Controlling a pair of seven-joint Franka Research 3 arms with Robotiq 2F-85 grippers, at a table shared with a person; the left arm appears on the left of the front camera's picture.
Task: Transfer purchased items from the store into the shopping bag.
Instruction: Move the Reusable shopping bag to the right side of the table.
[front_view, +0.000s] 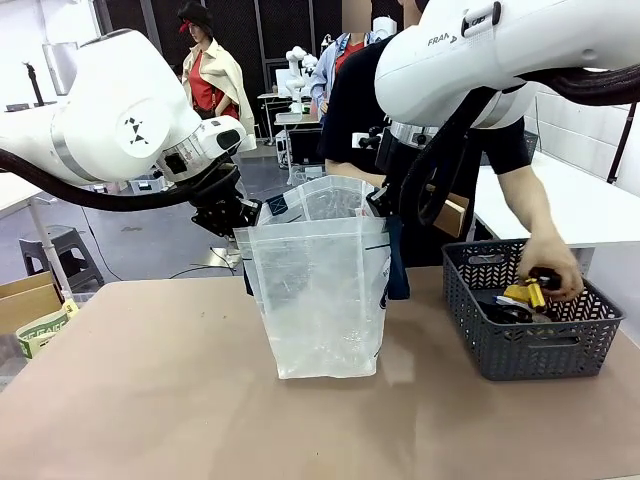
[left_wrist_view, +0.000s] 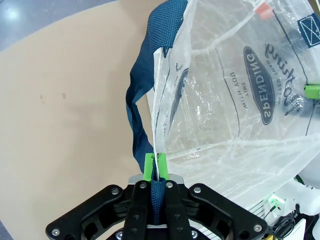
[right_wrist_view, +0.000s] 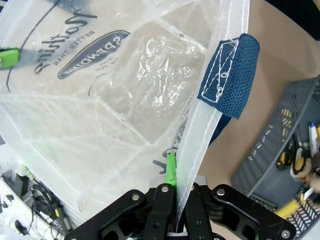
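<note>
The translucent shopping bag (front_view: 320, 290) stands upright and open at mid-table, with nothing visible inside it. My left gripper (front_view: 243, 222) is shut on its left rim beside a navy handle (left_wrist_view: 142, 95), and the pinch shows close up in the left wrist view (left_wrist_view: 156, 172). At the opposite rim, my right gripper (front_view: 383, 205) is shut on the plastic just below the other handle (right_wrist_view: 230, 75), seen near in the right wrist view (right_wrist_view: 177, 182). The purchased items (front_view: 525, 294), yellow and black pieces, lie in the dark grey basket (front_view: 530, 345). A person's hand (front_view: 550, 265) reaches into it and holds one.
The basket stands at the table's right, close beside the bag. A cardboard box (front_view: 25, 300) with a tape roll sits off the table's left edge. Bare brown tabletop (front_view: 150, 400) stretches in front of and left of the bag.
</note>
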